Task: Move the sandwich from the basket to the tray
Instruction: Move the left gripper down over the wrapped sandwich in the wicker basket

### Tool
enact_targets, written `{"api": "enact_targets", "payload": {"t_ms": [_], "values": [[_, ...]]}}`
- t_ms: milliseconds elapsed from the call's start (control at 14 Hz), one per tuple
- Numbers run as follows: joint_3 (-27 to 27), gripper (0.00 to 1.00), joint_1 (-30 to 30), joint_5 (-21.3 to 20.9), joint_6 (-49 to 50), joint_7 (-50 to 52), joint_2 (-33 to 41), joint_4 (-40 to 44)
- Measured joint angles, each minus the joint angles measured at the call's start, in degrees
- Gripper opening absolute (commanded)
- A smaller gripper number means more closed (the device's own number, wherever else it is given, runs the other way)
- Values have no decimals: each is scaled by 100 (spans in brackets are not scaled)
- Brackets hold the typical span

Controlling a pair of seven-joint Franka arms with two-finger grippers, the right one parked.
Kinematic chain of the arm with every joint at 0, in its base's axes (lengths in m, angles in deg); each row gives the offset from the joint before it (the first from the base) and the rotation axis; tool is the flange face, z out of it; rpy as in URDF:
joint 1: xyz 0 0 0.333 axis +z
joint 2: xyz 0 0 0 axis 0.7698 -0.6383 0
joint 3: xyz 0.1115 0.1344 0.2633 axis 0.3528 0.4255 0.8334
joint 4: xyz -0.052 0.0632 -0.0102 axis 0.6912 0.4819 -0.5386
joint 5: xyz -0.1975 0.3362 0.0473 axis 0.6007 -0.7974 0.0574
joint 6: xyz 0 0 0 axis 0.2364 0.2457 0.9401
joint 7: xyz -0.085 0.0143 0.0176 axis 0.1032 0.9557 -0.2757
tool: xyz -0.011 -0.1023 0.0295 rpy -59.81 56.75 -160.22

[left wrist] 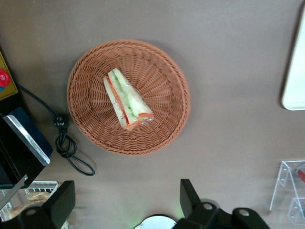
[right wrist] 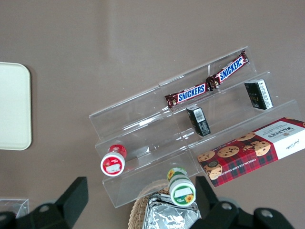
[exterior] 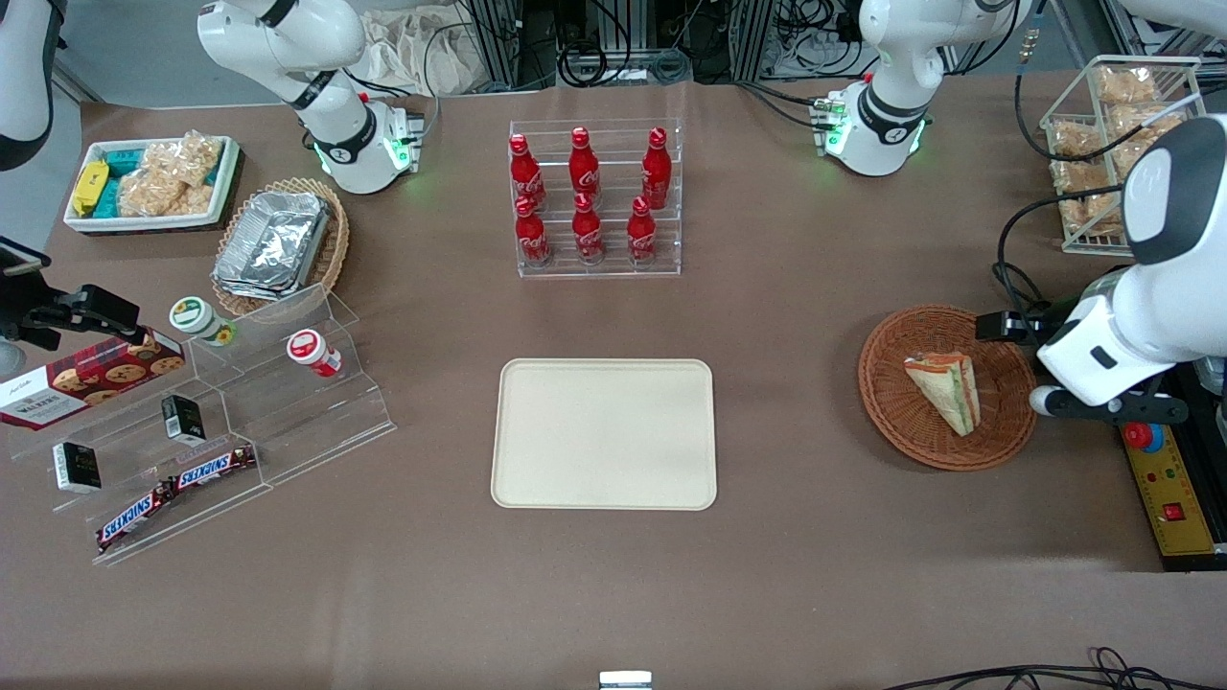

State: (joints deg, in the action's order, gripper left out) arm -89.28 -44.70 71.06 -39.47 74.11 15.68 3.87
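The sandwich (exterior: 944, 388), a triangular wedge in clear wrap with green and orange-red filling, lies in the round reddish-brown wicker basket (exterior: 882, 402) toward the working arm's end of the table. The left wrist view shows the sandwich (left wrist: 126, 100) lying flat in the basket (left wrist: 171, 124). My left gripper (left wrist: 126, 202) hangs high above the table beside the basket, open wide and empty; in the front view it (exterior: 1007, 326) is over the basket's rim. The cream-beige tray (exterior: 604, 433) lies bare at the table's middle, and its edge (left wrist: 295, 71) shows in the left wrist view.
A clear rack of red cola bottles (exterior: 594, 196) stands farther from the camera than the tray. A yellow control box (exterior: 1169, 479) and a looped black cable (left wrist: 66, 143) lie beside the basket. A wire rack of bagged snacks (exterior: 1112, 144) stands farther off. An acrylic snack stand (exterior: 220, 422) is toward the parked arm's end.
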Motion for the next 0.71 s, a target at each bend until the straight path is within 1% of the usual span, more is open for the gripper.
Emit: {"api": "enact_targets", "payload": {"t_ms": [214,500,714], "values": [[55,98,122,-179,-940,232,-46,-863],[63,98,293,-187,-2517,1304,-152,-1940],[66,98,425,-191,-3105,1578,-175,-2474]]}}
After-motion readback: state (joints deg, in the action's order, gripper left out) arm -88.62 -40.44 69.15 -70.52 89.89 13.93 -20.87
